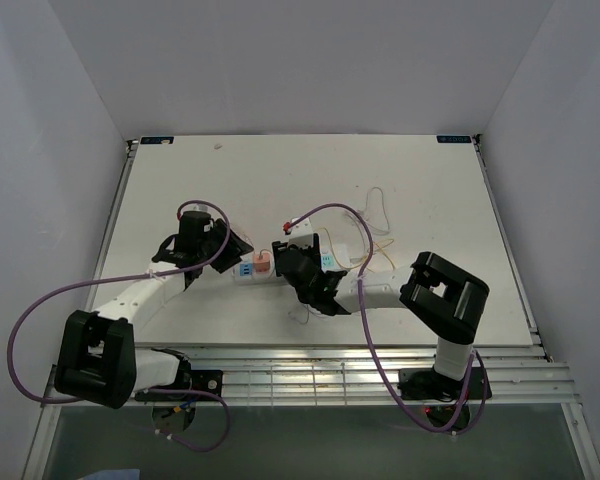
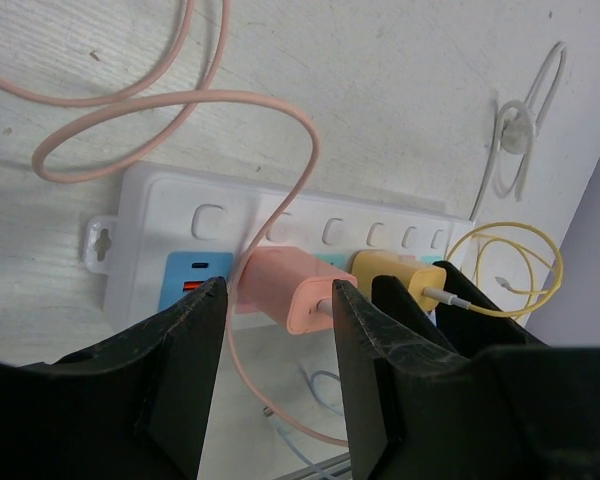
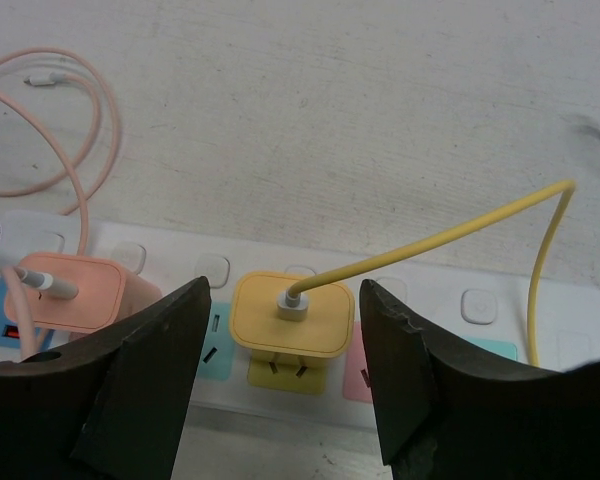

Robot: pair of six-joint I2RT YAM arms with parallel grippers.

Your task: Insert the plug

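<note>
- The power strip point(image 3: 435, 290) lies flat on the white table point(image 3: 380, 100), between the two arms and near the table's middle in the top view.
- The yellow plug point(image 3: 292, 315) stands on the strip over a yellow socket panel. Its body sits low against the strip face and upright, and we see no bare pins. We judge it seated, or very nearly so.
- Its yellow cable point(image 3: 440, 235) runs up from the top of the plug and away to the right, slack.
- The right gripper point(image 3: 285, 290) is above this plug with its jaws apart, one finger on each side. A strip of white shows between the left finger and the plug, while the other finger is close. We read this as not clamped.
- The pink plug point(image 2: 285, 290) is two sockets along and looks fully home. Its pink cable point(image 2: 180, 100) loops loosely over the table.
- The left gripper point(image 2: 280, 290) is off to the left of the pink plug with its jaws parted.
- Progress, our judgement: the insertion looks essentially complete.
- What is left: confirm the yellow plug is pressed flush, then lift both arms clear without dragging a cable.
- Risk: a finger catching the yellow cable on the way up could rock the plug loose.
</note>
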